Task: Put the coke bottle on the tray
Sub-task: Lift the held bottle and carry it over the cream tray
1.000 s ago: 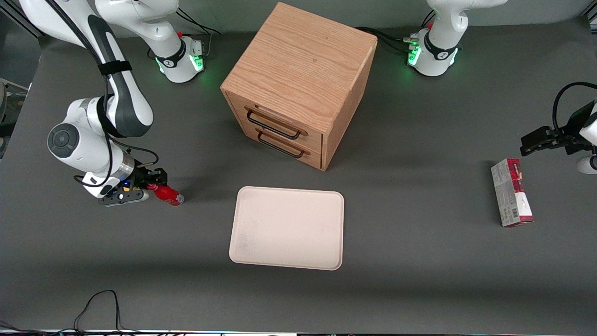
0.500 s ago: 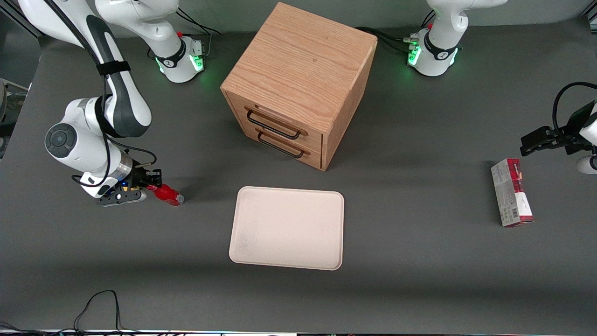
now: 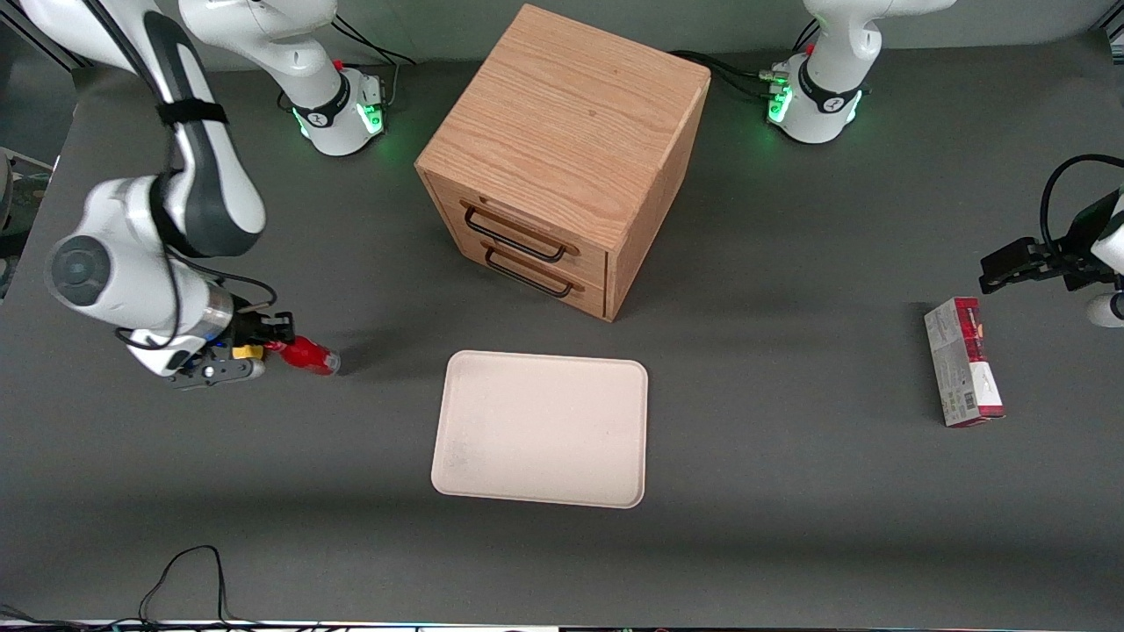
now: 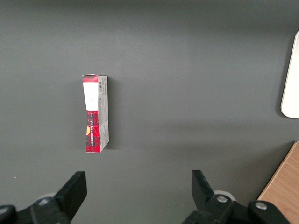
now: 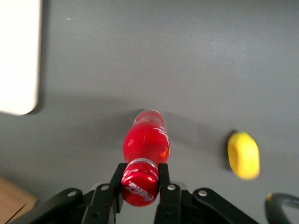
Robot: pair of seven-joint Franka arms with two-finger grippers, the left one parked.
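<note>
The small red coke bottle [image 3: 306, 354] hangs tilted just above the table at the working arm's end, beside the tray. My right gripper [image 3: 274, 345] is shut on its red cap; the wrist view shows both fingers clamped on the cap [image 5: 139, 182] with the bottle body [image 5: 146, 139] pointing away and its shadow on the table below. The cream-white tray [image 3: 542, 427] lies flat in front of the wooden cabinet, nearer the front camera; one rounded corner shows in the wrist view [image 5: 18, 56]. The tray holds nothing.
A wooden two-drawer cabinet [image 3: 564, 158] stands mid-table. A yellow lemon-like lump [image 5: 243, 155] lies on the table close to the bottle. A red-and-grey carton [image 3: 962, 372] lies toward the parked arm's end, also in the left wrist view [image 4: 95, 113].
My right arm has risen and pulled back toward the working arm's end, lifting the bottle by its cap; the bottle has shifted slightly away from the tray and up.
</note>
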